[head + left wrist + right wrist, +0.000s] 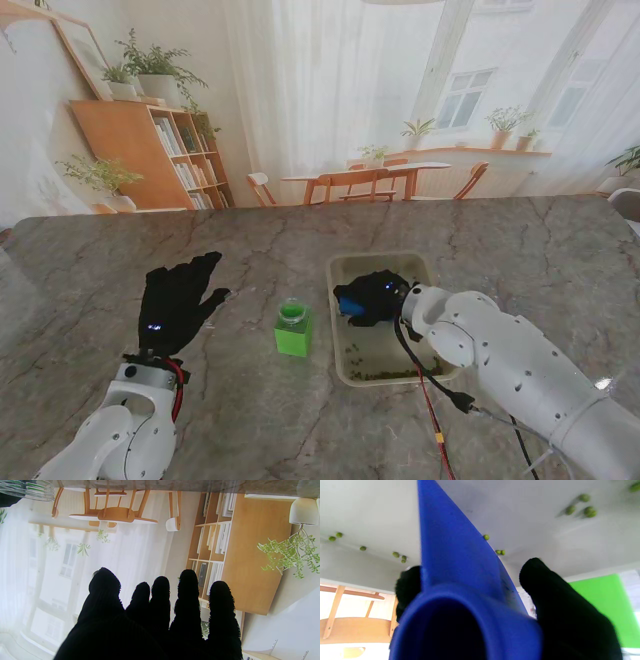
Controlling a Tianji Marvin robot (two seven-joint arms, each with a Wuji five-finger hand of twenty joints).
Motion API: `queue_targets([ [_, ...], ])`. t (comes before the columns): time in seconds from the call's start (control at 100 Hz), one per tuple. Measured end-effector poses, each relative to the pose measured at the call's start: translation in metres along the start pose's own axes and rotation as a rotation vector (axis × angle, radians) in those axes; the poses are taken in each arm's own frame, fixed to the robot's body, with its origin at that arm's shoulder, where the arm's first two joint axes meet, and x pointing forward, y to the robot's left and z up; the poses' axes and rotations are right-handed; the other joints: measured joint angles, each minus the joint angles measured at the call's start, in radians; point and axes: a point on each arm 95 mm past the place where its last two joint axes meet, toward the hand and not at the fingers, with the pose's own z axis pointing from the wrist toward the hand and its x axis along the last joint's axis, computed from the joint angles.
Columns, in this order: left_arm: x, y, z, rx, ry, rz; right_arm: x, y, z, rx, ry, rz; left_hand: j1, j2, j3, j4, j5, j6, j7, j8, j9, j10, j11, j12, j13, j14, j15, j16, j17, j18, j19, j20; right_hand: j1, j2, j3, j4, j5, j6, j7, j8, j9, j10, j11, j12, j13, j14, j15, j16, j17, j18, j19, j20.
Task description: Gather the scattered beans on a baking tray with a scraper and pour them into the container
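A pale baking tray [342, 268] lies right of centre on the marble table. Small green beans [385, 375] gather along its near edge, and a few more [585, 498] dot its floor in the right wrist view. My right hand [375, 297], in a black glove, is shut on a blue scraper [348, 303] inside the tray; its blade [455, 547] reaches toward the tray floor. A green container [293, 329] with a clear rim stands just left of the tray. My left hand [178, 300] is held open well above the table, left of the container, fingers [187, 597] spread.
The marble table top [120, 260] stretches wide around both hands. A black and red cable [430, 400] hangs from my right forearm over the tray's near edge. Beyond the table's far edge are a bookshelf, chairs and plants.
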Motion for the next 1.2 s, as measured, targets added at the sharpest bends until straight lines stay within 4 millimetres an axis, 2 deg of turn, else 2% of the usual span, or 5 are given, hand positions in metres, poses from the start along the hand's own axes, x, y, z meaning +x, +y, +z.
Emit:
queue_targets([
  [0.14, 0.000, 0.000, 0.000, 0.001, 0.000, 0.000, 0.005, -0.003, -0.008, 0.003, 0.018, 0.006, 0.000, 0.000, 0.000, 0.000, 0.000, 0.000, 0.000, 0.000, 0.000, 0.000, 0.000, 0.000, 0.000, 0.000, 0.000, 0.000, 0.000, 0.000, 0.000, 0.000, -0.010, -0.001, 0.000, 0.000, 0.004, 0.003, 0.004, 0.002, 0.013, -0.011, 0.000, 0.000, 0.006, 0.000, 0.005, 0.000, 0.028, -0.021, 0.014, 0.000],
  [0.24, 0.000, 0.000, 0.000, 0.006, -0.005, 0.002, 0.010, -0.004, -0.014, 0.017, 0.023, 0.022, 0.000, 0.000, 0.000, 0.000, 0.000, 0.000, 0.000, 0.000, 0.000, 0.000, 0.000, 0.000, 0.000, 0.000, 0.000, 0.000, 0.000, 0.000, 0.000, 0.000, -0.012, -0.016, 0.000, 0.000, 0.011, 0.003, 0.004, 0.005, 0.025, -0.012, 0.000, 0.000, 0.017, 0.000, 0.056, 0.002, 0.034, -0.022, 0.026, 0.000],
  [0.65, -0.002, -0.002, -0.003, 0.017, -0.013, 0.004, 0.028, -0.012, -0.033, -0.015, 0.052, 0.040, 0.000, 0.000, 0.000, 0.000, 0.000, 0.000, 0.000, 0.000, 0.000, 0.000, 0.000, 0.000, 0.000, 0.000, 0.001, 0.000, 0.000, 0.000, 0.000, 0.000, -0.021, -0.042, 0.022, 0.000, 0.034, 0.003, 0.004, 0.007, 0.048, -0.024, 0.000, -0.001, 0.038, -0.003, 0.092, 0.012, 0.045, -0.033, 0.040, -0.001],
  [0.89, -0.003, -0.003, -0.004, 0.021, -0.016, 0.005, 0.039, -0.013, -0.043, -0.018, 0.067, 0.059, 0.000, 0.000, 0.000, 0.000, 0.000, 0.000, 0.000, 0.000, 0.000, 0.000, 0.000, 0.000, 0.000, 0.000, 0.001, 0.000, 0.000, 0.000, 0.000, 0.000, -0.021, -0.054, 0.033, 0.000, 0.048, -0.001, 0.003, 0.007, 0.062, -0.036, 0.000, -0.001, 0.069, -0.048, 0.111, 0.018, 0.061, -0.046, 0.050, -0.001],
  [1.2, -0.003, -0.003, -0.005, 0.024, -0.017, 0.004, 0.051, -0.016, -0.055, -0.013, 0.088, 0.087, 0.000, 0.000, 0.000, 0.000, 0.000, 0.000, 0.000, 0.000, 0.000, 0.000, 0.000, 0.000, 0.000, 0.000, 0.001, 0.000, 0.000, 0.001, 0.000, 0.000, -0.021, -0.069, 0.052, 0.000, 0.060, -0.001, 0.004, 0.007, 0.074, -0.037, 0.000, -0.001, 0.079, -0.054, 0.126, 0.027, 0.071, -0.056, 0.054, -0.001],
])
